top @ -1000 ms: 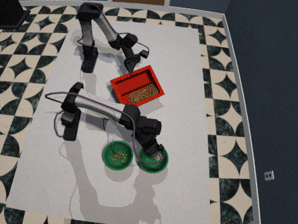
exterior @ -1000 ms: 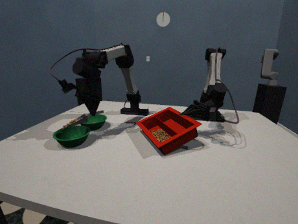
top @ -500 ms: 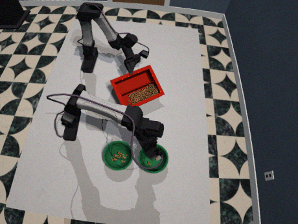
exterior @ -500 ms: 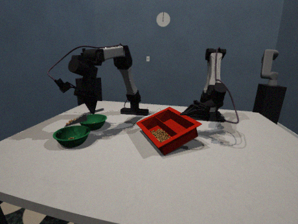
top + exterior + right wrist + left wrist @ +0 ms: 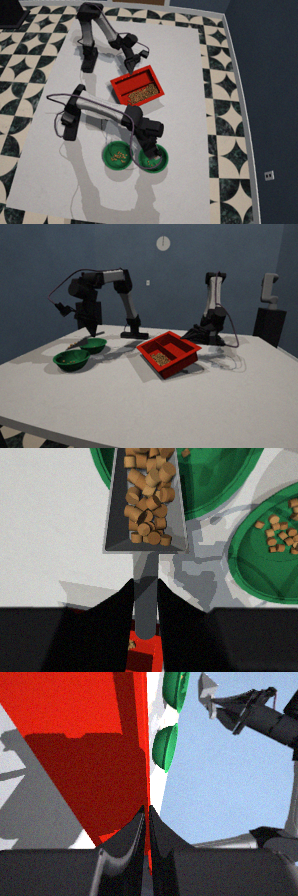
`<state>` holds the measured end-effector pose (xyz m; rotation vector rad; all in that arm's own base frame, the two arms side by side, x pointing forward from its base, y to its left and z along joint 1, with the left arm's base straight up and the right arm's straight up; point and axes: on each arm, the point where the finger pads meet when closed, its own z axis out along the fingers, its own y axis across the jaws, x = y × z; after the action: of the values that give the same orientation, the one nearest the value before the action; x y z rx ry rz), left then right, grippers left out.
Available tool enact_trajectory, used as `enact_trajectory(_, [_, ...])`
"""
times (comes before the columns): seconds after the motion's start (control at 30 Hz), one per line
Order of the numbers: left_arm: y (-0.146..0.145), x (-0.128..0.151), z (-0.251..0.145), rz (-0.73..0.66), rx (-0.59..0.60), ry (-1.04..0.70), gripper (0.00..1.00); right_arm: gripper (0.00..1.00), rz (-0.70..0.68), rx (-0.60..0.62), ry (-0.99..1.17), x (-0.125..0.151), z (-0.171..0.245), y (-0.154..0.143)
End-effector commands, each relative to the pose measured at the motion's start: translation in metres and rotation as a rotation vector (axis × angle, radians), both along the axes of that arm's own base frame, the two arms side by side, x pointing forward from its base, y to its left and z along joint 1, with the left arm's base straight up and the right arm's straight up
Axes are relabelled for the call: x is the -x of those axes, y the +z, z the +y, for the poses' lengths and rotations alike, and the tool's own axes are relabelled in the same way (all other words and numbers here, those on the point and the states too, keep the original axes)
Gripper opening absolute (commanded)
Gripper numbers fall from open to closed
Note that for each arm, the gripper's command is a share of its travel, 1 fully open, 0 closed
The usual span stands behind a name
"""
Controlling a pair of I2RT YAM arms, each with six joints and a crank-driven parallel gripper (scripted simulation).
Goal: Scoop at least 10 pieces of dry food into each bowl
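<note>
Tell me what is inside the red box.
The red box is split by a divider; dry food lies in one compartment, and the other shows only bare red floor. Whatever lies beneath the top layer of food is covered.

The left gripper [image 5: 131, 73] [image 5: 181, 338] [image 5: 147, 808] points obliquely downward, fingertips nearly together — the right gripper [image 5: 157, 155] [image 5: 94, 335] [image 5: 208, 703] [image 5: 145, 581] angles down, its fingers clamped slightly apart.
</note>
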<state>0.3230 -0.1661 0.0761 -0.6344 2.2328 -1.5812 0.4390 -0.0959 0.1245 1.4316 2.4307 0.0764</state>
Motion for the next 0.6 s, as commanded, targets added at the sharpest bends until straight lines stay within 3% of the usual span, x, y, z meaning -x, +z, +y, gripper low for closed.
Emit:
enact_trajectory(0.0, [0.0316, -0.0131, -0.0054, -0.147, 0.002, -0.038, 0.00, 0.00, -0.052, 0.005, -0.009, -0.0115, -0.0036, 0.0121])
enact_trajectory(0.57, [0.0316, -0.0131, -0.0054, -0.147, 0.002, -0.038, 0.00, 0.00, -0.031, -0.002, -0.012, -0.0085, -0.0036, 0.0044])
